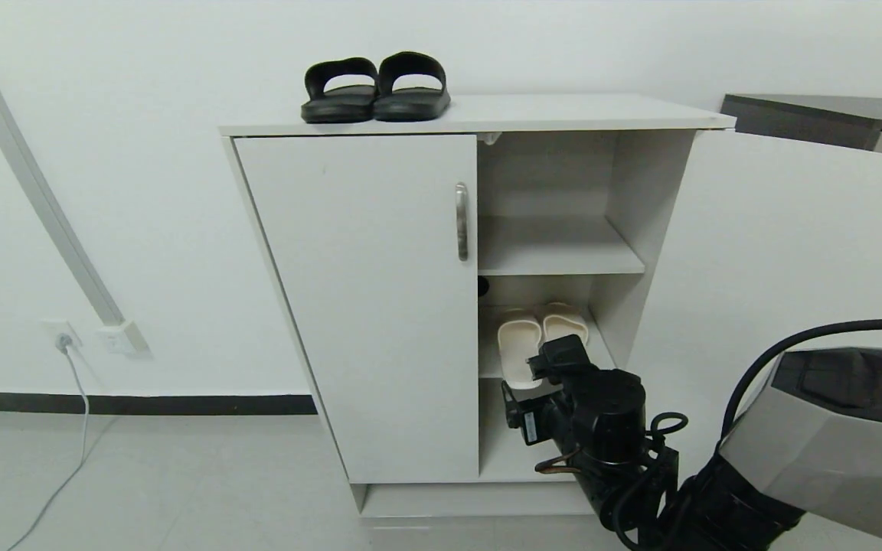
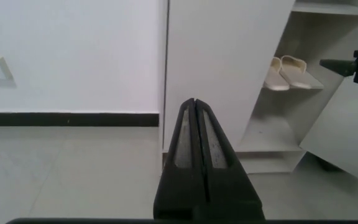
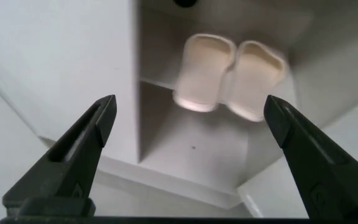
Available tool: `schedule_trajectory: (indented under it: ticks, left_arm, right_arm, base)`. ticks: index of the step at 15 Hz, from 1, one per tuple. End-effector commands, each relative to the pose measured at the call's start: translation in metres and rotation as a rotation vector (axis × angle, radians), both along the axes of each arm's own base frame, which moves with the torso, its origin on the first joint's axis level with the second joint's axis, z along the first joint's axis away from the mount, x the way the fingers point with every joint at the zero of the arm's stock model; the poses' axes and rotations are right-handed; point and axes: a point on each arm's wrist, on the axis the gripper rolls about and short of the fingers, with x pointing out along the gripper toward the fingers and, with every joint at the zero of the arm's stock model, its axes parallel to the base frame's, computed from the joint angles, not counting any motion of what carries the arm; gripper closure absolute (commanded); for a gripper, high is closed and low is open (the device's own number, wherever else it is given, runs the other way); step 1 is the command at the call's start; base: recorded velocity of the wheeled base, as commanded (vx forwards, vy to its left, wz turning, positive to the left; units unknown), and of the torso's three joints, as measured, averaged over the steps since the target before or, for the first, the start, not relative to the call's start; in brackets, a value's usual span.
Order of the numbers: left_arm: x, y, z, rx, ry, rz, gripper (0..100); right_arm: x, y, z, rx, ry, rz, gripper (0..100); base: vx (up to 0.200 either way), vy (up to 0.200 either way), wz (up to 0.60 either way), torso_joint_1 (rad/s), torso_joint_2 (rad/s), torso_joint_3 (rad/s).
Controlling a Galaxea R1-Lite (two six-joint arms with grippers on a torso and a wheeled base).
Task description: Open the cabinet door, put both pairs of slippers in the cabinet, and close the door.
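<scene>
Cream slippers [image 1: 540, 337] on middle shelf of cabinet [image 1: 357, 306], right half open; black slippers [image 1: 376, 88] on cabinet top. Dark item [image 1: 483, 287] above the shelf, mostly hidden by cabinet's closed door. Right gripper [image 3: 190, 104] before cabinet, fingers apart; left gripper [image 2: 194, 106] facing cabinet, fingers together.

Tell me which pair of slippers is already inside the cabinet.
The white pair, on a shelf in the open right side of the cabinet. The black pair is outside, on the cabinet top.
</scene>
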Motion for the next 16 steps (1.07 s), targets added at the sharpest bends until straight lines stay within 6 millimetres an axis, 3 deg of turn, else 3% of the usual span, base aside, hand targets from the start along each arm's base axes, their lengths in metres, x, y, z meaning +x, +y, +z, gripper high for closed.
schedule_trajectory:
  ticks: [1, 12, 16]
  left_arm:
    - [0.0001, 0.0, 0.0, 0.0, 0.002, 0.001, 100]
    - [0.0001, 0.0, 0.0002, 0.0, 0.0, -0.001, 100]
    - [0.0001, 0.0, 0.0002, 0.0, 0.0, 0.001, 100]
  right_arm:
    - [-0.0003, 0.0005, -0.0014, -0.003, 0.003, 0.002, 0]
    - [-0.0009, -0.0001, -0.0037, -0.01, 0.009, 0.005, 0]
    - [-0.002, -0.0012, -0.0034, -0.009, -0.002, 0.006, 0]
  base:
    - [0.0, 0.2, 0.0, 0.002, 0.01, 0.002]
    - [0.0, 0.2, 0.0, 0.004, 0.0, 0.003]
    - [0.0, 0.0, 0.0, 0.0, 0.0, 0.0]
